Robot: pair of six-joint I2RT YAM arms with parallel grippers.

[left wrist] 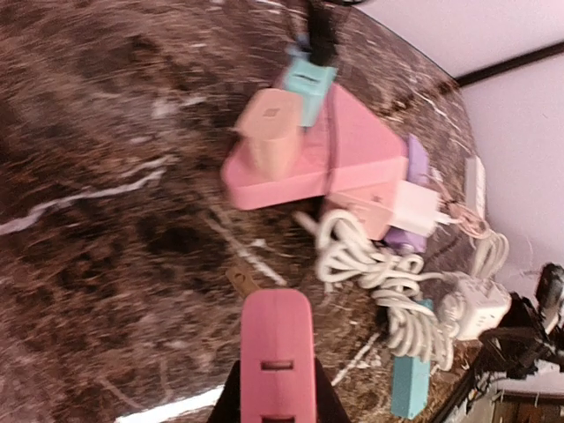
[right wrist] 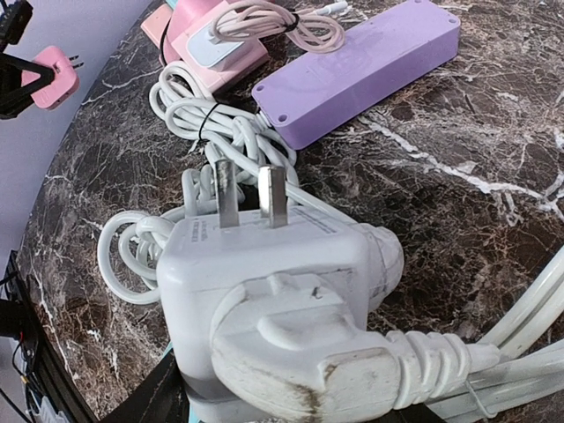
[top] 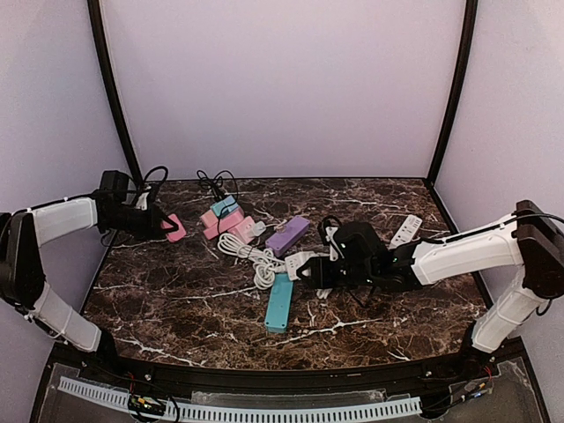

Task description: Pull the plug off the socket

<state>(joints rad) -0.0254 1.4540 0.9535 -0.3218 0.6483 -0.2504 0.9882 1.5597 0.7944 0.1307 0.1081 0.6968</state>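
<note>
table (right wrist: pixel 493 220) is showing glossy veined marble | white adapter (right wrist: pixel 264 264) is looking smooth plastic | prongs (right wrist: pixel 273 196) are gleaming metal | white plug (right wrist: pixel 308 352) at its 6 o'clock is showing brown scuffs | purple power strip (right wrist: pixel 361 66) is appearing matt | pink plug (left wrist: pixel 276 352) is looking smooth plastic

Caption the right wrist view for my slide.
White plug seated in a gripped white adapter, with coiled cable and purple power strip behind on the marble table.

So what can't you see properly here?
Right jaws: right wrist view, hidden under the adapter; top view, too dark and small.
Left jaws: left wrist view, cut off by the bottom edge, behind the pink plug.
Sockets on the purple strip: right wrist view shows a plain face; top view, too small.
</note>
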